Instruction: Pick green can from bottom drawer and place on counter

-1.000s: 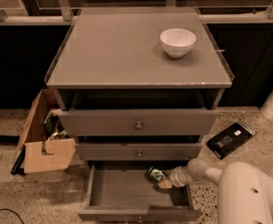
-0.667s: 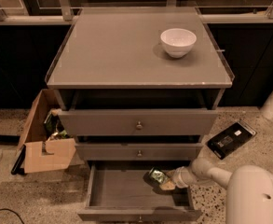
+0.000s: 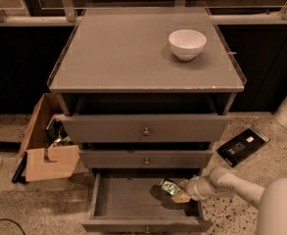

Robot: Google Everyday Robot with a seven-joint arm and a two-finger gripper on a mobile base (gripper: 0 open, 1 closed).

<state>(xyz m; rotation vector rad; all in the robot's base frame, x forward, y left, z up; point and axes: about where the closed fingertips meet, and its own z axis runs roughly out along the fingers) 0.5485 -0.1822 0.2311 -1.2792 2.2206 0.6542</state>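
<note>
I have the gripper [image 3: 182,194] down inside the bottom drawer [image 3: 126,199], at its right side near the back, right against the green can [image 3: 168,186]. The gripper is clamped on the can, so I judge the step in hand to be lifting it out of the drawer.

To do it well, I want the can centred in the gripper and held across its round body rather than at a slippery end. The hold should be firm enough that the can does not drop back to the drawer floor. I would bring it out toward the drawer's open front first, because the middle drawer [image 3: 146,158] overhangs the back of the bottom drawer and could knock the can loose. Only once clear would I raise it to the counter [image 3: 118,53], well above the bottom drawer. There I must mind the raised clear rim and the white bowl [image 3: 187,44] above the drawer's right side.

The can is small, shiny and dark green with a mottled pattern. It hangs tilted in the gripper, raised off the drawer's floor.
</note>
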